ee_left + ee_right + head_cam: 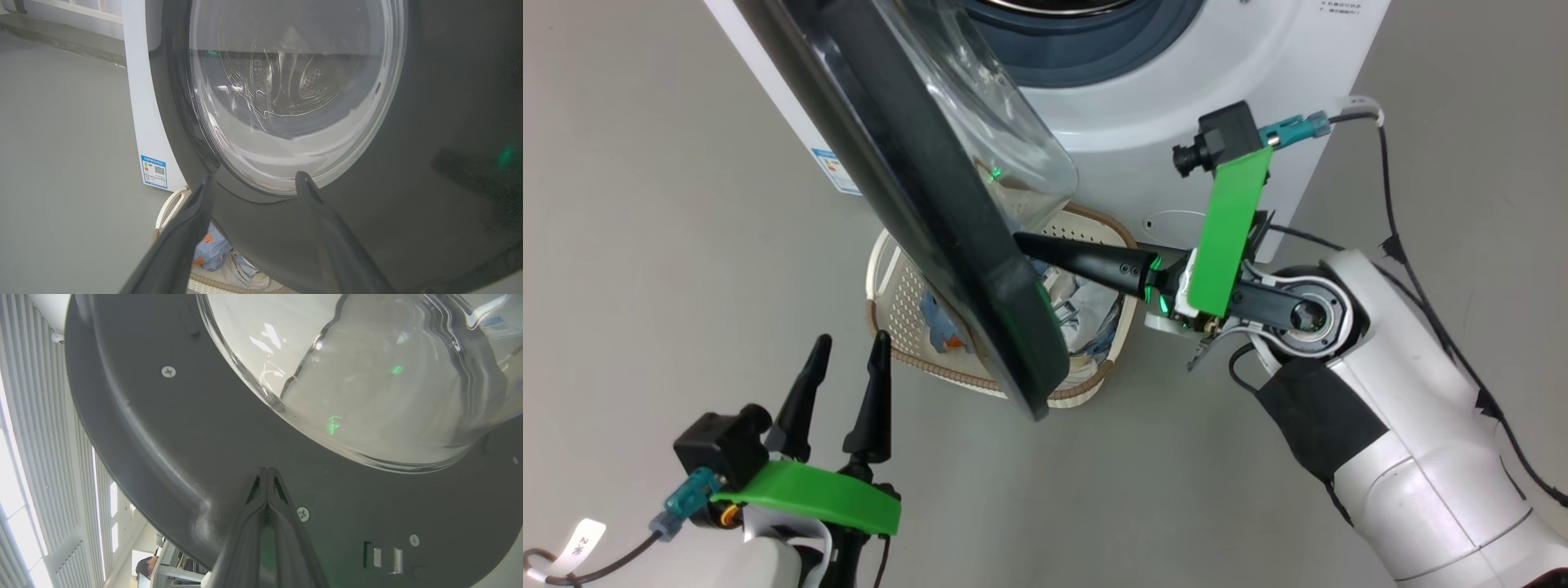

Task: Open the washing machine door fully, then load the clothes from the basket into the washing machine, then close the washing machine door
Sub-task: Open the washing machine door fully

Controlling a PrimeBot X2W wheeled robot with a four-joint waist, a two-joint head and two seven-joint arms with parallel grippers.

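My right pincer (267,473), closed on nothing, presses the inside of the door (915,188), half-open above the basket (903,302) (left pincer (849,343) gapes idle nearby), and I worry its tips slide off that smooth panel, letting the door swing shut.

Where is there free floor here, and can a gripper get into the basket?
Free: the floor left of the washing machine and basket, around the left gripper. Crowded: the door hangs over the basket, the right gripper against its inner face.
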